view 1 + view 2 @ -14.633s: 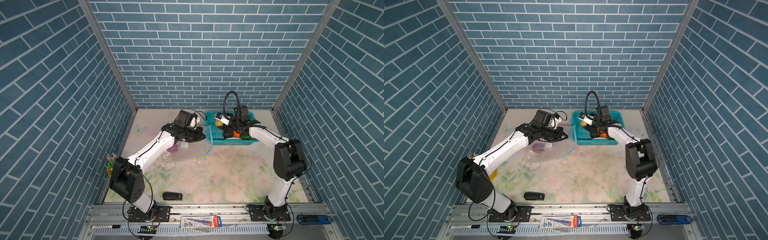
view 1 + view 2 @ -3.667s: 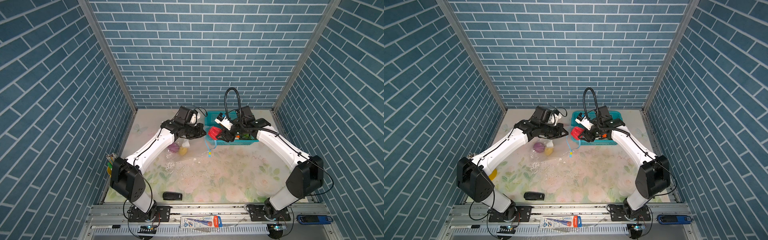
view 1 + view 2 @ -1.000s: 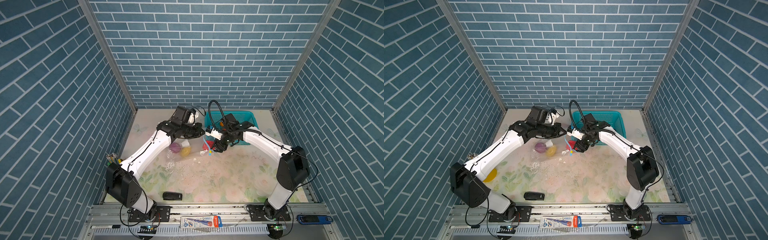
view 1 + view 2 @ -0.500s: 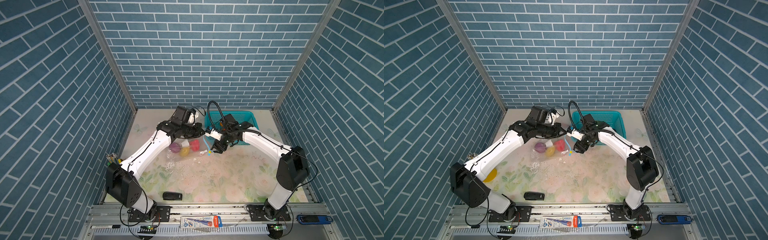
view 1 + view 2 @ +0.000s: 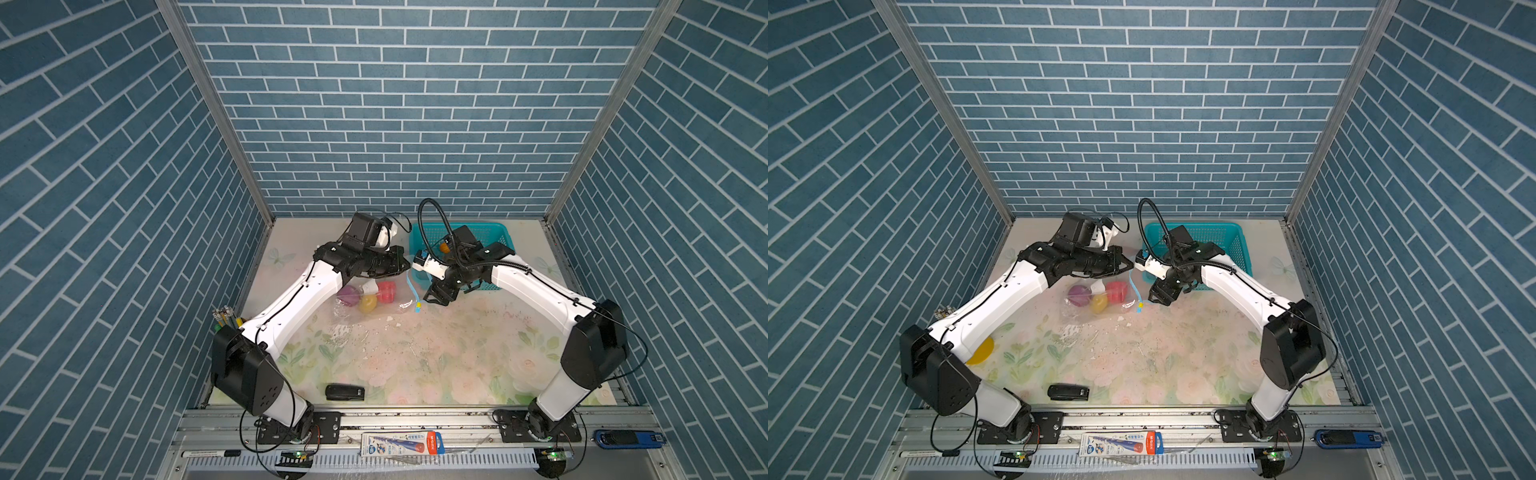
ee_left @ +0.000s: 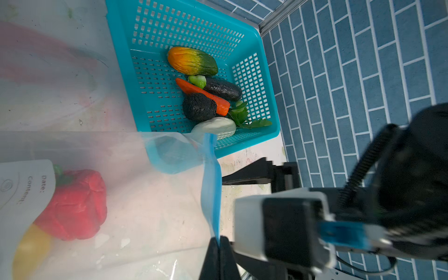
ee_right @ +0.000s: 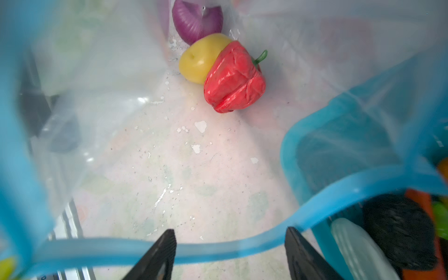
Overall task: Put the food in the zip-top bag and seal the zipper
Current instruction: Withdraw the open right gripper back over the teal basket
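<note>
**A:** Which step are you on?

**B:** Loading. I have the left gripper [image 6: 219, 242] pinched shut on the zipper [image 6: 210, 194]. It lifts that edge so the zip-top bag [image 6: 150, 206] gapes toward the basket [image 6: 121, 60]. The bag lies on the table [image 5: 415, 357] between the two arms.

**A:** What's inside?

**B:** Three pieces, deep in the bag: the red pepper [image 7: 234, 80], the yellow piece [image 7: 197, 60] touching it, and the purple onion [image 7: 197, 21] just beyond.

**A:** And the right gripper [image 7: 229, 240]?

**B:** Jaws spread, nothing in them. It sits right at the bag mouth, with the blue strip running across its wrist view.

**A:** Next move?

**B:** I judge it should back out clear of the strip and go to the basket. The carrot [image 6: 203, 95], the dark pieces [image 6: 199, 106], the white piece [image 6: 214, 127], the orange-green piece [image 6: 192, 61] and the leafy greens [image 6: 244, 116] wait there. The left grip has to hold the mouth open meanwhile — sealing comes much later.
</note>
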`<state>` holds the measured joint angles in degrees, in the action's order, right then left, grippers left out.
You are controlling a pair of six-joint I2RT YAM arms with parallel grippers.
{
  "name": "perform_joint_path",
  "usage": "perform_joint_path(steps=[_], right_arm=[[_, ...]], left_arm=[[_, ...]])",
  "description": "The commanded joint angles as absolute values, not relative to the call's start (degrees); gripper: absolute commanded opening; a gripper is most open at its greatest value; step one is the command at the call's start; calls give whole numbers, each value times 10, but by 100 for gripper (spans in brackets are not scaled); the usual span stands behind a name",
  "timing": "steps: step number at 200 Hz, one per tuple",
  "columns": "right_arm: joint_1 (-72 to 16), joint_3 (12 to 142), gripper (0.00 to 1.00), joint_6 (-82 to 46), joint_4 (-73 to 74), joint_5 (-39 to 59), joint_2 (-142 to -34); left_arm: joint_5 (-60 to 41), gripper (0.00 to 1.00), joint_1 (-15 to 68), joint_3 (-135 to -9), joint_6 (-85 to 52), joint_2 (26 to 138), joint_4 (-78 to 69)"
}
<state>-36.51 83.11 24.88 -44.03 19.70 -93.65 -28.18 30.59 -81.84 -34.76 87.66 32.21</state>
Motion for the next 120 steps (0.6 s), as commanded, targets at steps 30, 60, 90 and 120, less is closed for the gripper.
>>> perform_joint_path(steps=[30, 60, 90, 120], right_arm=[[-309, 867, 74, 245, -423, 137, -879], [-282, 862, 74, 238, -405, 118, -882], [-246, 861, 73, 240, -397, 111, -901], [-219, 871, 73, 244, -382, 102, -935]], left_arm=[[-287, 0, 309, -805, -346, 859, 308], [-290, 0, 309, -809, -345, 860, 308], [-291, 0, 309, -809, -344, 864, 313], [-290, 0, 309, -811, -345, 863, 312]])
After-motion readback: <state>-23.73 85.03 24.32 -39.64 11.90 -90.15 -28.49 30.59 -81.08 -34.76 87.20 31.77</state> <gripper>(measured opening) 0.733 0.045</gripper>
